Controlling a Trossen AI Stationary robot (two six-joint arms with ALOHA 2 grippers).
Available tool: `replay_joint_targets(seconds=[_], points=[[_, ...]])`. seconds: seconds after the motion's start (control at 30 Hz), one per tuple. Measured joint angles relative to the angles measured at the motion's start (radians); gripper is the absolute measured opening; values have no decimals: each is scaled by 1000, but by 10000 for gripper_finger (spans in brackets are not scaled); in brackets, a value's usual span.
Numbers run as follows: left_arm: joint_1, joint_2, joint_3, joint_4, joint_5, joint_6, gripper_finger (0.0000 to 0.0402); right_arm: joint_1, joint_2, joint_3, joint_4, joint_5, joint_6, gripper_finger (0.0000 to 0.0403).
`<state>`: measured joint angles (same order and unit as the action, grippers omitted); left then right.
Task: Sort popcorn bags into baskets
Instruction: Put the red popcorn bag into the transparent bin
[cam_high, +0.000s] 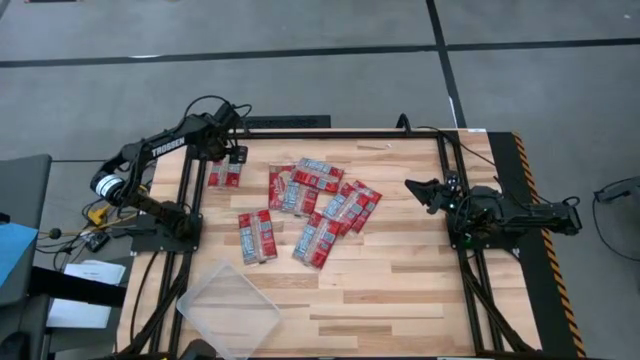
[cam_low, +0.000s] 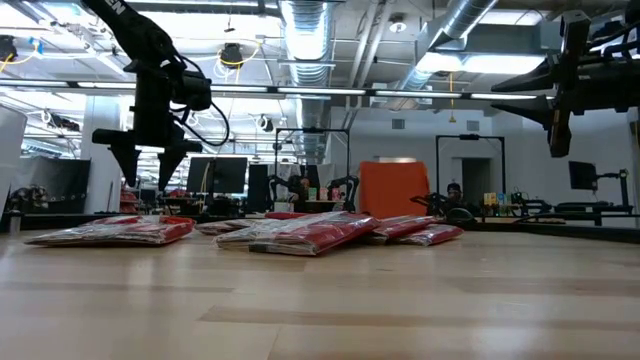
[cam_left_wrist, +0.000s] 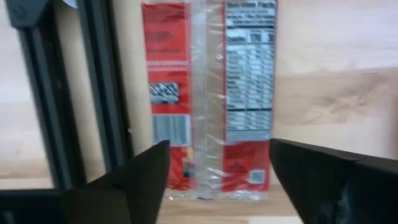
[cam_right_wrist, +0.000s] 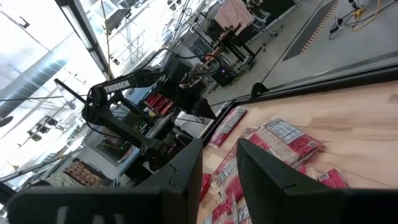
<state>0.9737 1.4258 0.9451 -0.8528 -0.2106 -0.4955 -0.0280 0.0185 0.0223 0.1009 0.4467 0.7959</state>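
Observation:
Several red popcorn bags with silver middle panels lie flat in a loose pile (cam_high: 320, 200) at the table's middle, and two more (cam_high: 257, 236) lie nearer the front. One bag (cam_high: 225, 176) lies apart at the far left. My left gripper (cam_high: 232, 155) is open and points down above that bag's end (cam_left_wrist: 208, 99), clear of it, well above the table in the low view (cam_low: 146, 160). My right gripper (cam_high: 412, 190) is open and empty, held high at the table's right and pointing toward the pile (cam_right_wrist: 273, 140). The clear tray (cam_high: 232, 305) rests on the table's near left corner.
Black frame rails run along the table's left side (cam_left_wrist: 102, 93) close to the single bag, and along the right side (cam_high: 452, 180). Bare wood lies between the pile and the tray (cam_high: 400, 290).

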Motion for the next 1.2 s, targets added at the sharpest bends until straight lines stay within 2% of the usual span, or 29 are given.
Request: replay_joint_targets(seconds=[0.17, 0.33, 0.37, 0.5, 0.63, 0.73, 0.9, 1.1, 1.2], points=[[-82, 0, 0, 4, 41, -72, 157, 0, 0, 0, -10, 0, 5, 120], [-187, 0, 0, 5, -14, -94, 28, 0, 1, 1, -47, -2, 80, 114], [-207, 0, 0, 6, -18, -102, 15, 0, 0, 1, -47, -7, 85, 110], [-289, -20, -1, 6, 1, -135, 11, 2, 28, 41, -58, -38, 49, 81], [-365, -86, -1, 10, 8, -186, 2, -4, 128, 149, -76, -32, -54, 33], [-407, -177, -1, 21, 8, -228, 2, -23, 251, 257, -93, -20, -144, 9], [-456, -381, -1, 46, -5, -290, 0, -83, 567, 458, -93, -41, -243, 15], [-494, -615, -1, 49, -90, -373, 0, -163, 1047, 725, -70, -194, -342, 8], [-499, -697, -1, 49, -129, -390, 0, -207, 1275, 860, 31, -366, -357, 14]])
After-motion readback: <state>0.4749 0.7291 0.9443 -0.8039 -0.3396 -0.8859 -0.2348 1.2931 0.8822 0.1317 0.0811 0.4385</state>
